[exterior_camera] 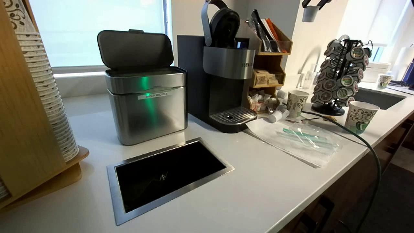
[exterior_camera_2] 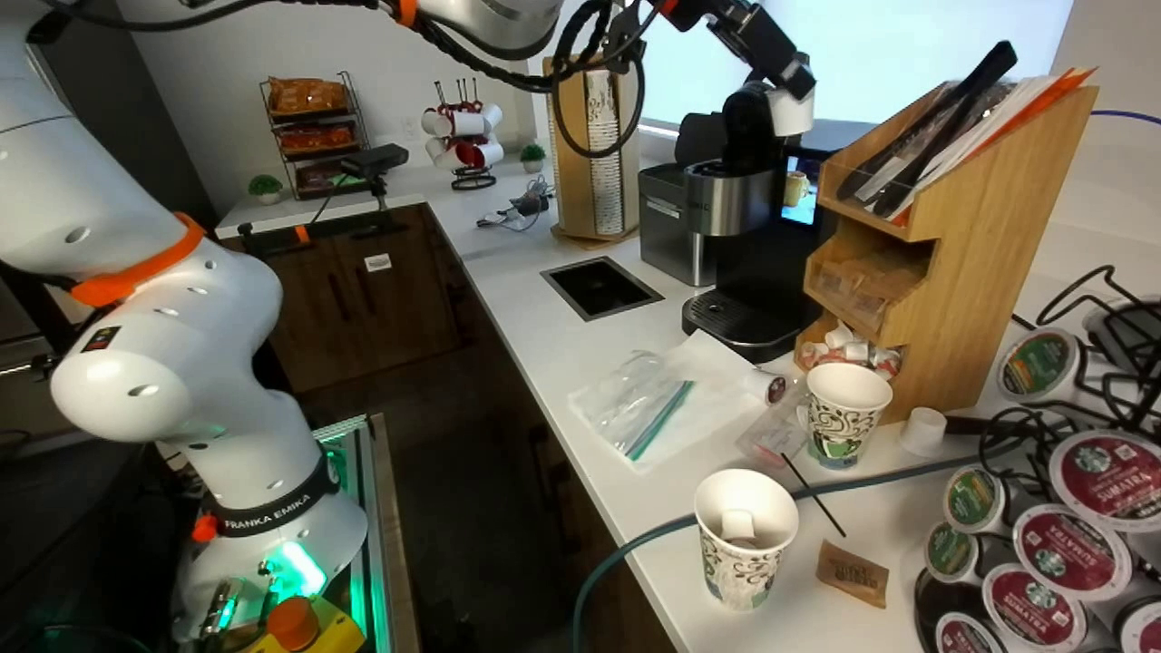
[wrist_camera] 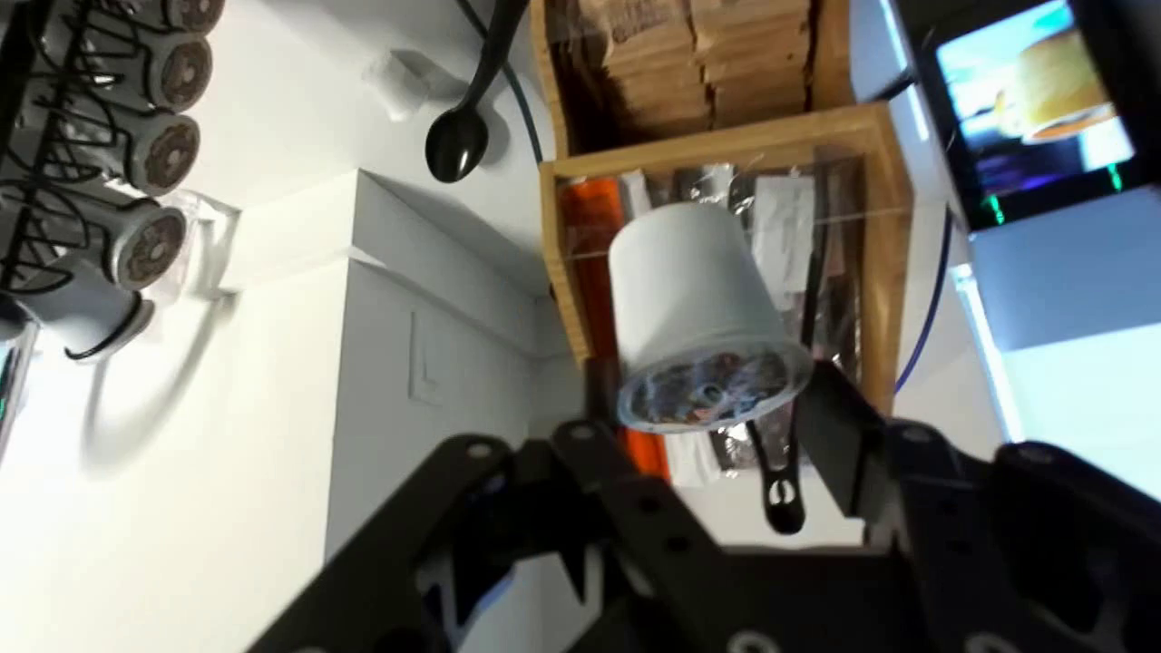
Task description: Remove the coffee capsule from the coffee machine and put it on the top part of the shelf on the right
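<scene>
My gripper (wrist_camera: 712,385) is shut on the rim of a white coffee capsule (wrist_camera: 694,272). In an exterior view, the gripper (exterior_camera: 315,3) holds the capsule (exterior_camera: 310,14) in the air. The gripper (exterior_camera_2: 782,73) and the capsule (exterior_camera_2: 793,112) also show in an exterior view. The coffee machine (exterior_camera: 226,63) has its lid raised; it also shows in an exterior view (exterior_camera_2: 730,204). The wooden shelf (exterior_camera_2: 989,245) stands beside it and also shows in an exterior view (exterior_camera: 285,48). In the wrist view, the shelf's top compartment (wrist_camera: 884,263) appears behind the capsule.
The shelf's top compartment holds orange and white packets and black utensils. A capsule carousel (exterior_camera: 339,74) and paper cups (exterior_camera_2: 744,544) stand on the counter (exterior_camera: 245,191). An open recycling bin (exterior_camera: 148,113) is beside the machine. A dark cable (exterior_camera_2: 653,535) crosses the counter.
</scene>
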